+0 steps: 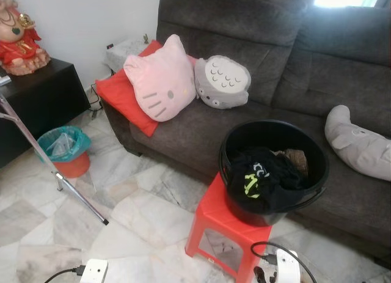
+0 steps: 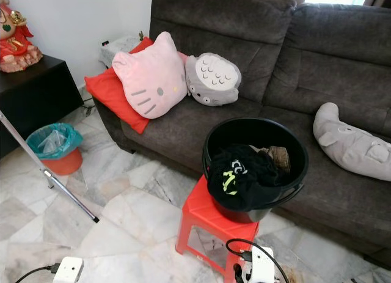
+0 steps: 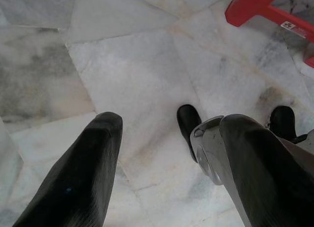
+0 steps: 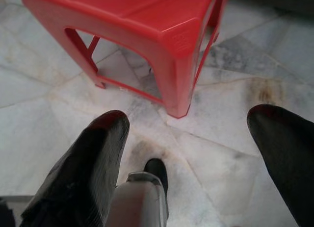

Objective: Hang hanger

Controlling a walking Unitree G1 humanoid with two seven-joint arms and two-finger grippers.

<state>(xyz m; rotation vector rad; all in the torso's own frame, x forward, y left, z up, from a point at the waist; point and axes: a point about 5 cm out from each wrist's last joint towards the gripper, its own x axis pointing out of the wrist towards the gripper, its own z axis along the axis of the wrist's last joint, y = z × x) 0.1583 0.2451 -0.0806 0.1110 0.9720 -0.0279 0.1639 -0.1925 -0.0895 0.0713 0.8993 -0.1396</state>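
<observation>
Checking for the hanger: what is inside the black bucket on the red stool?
The black bucket on the red stool holds a black garment with yellow-green print and something brownish behind it. No hanger shows; whatever lies beneath the clothes is covered.

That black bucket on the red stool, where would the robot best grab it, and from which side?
Probably by the rim of the black bucket, coming down from above with one claw finger inside and one outside. The bucket stands upright and open on the red stool, and its near rim is bare. The dark clothes heaped inside cover much of the middle.
</observation>
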